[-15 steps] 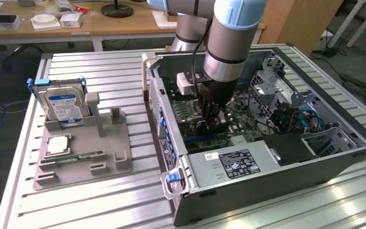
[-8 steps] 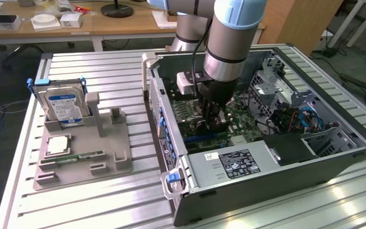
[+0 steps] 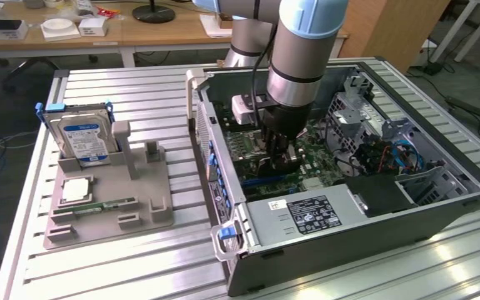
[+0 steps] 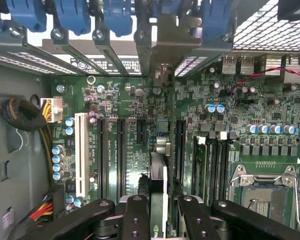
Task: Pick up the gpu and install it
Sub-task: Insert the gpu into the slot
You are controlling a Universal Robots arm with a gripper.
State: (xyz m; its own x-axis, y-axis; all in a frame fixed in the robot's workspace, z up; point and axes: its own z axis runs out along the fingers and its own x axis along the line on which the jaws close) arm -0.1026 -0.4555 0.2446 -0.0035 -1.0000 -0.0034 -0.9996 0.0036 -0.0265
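The pincer [image 4: 160, 222] pinches the gpu [image 4: 157, 180] edge-on between its fingers, down inside the open case [image 3: 374, 244]. The card hangs over the motherboard [image 4: 120, 100], among its expansion slots. A hard drive [image 3: 85, 140] stands on the worktop [image 3: 140, 275].

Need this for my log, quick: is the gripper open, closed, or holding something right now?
Gripper: closed on the gpu, held edge-on above the motherboard inside the computer case.
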